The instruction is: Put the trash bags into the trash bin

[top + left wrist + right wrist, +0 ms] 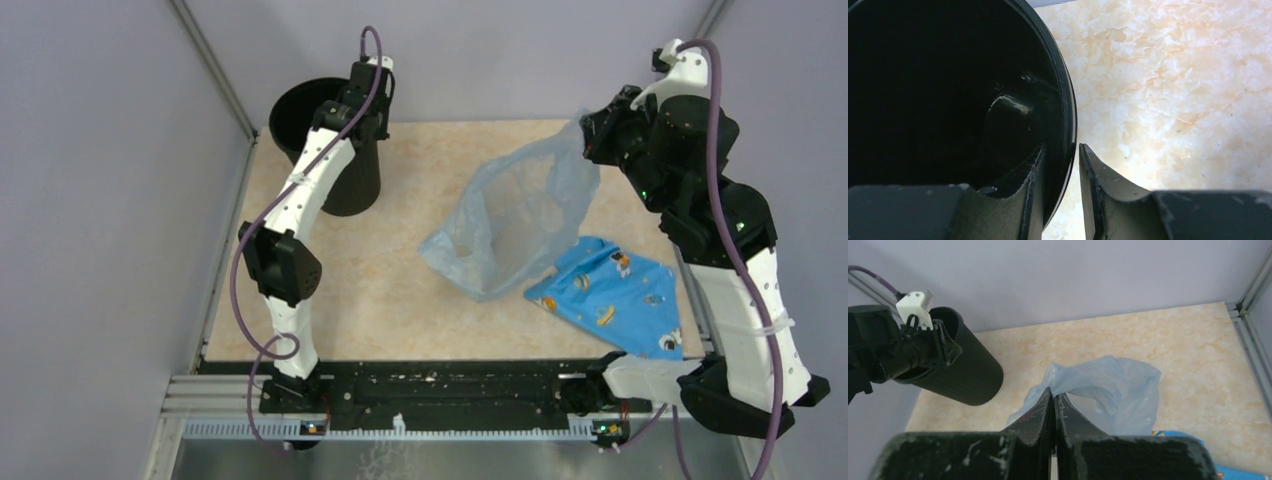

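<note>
Pale blue trash bag (520, 215) hanging open over the middle of the table (400, 290), top edge pinched in the closed right gripper (592, 128), black trash bin (358, 185) upright at the far left corner, left gripper (1062, 160) straddling its rim, one finger inside, one outside, whether clamped I cannot tell, blue patterned cloth (610, 295) just beside the bag

The left arm (305, 190) stretches forward from its base with the elbow low and the wrist tipped down. The left gripper (1062, 148) has its fingers a little apart, one on either side of the trash bin (1068, 95) rim; whether they pinch it I can't make out. The right arm (745, 290) stands folded high, and the right gripper (1054, 393) is pressed closed on the trash bag (1118, 385).
</note>
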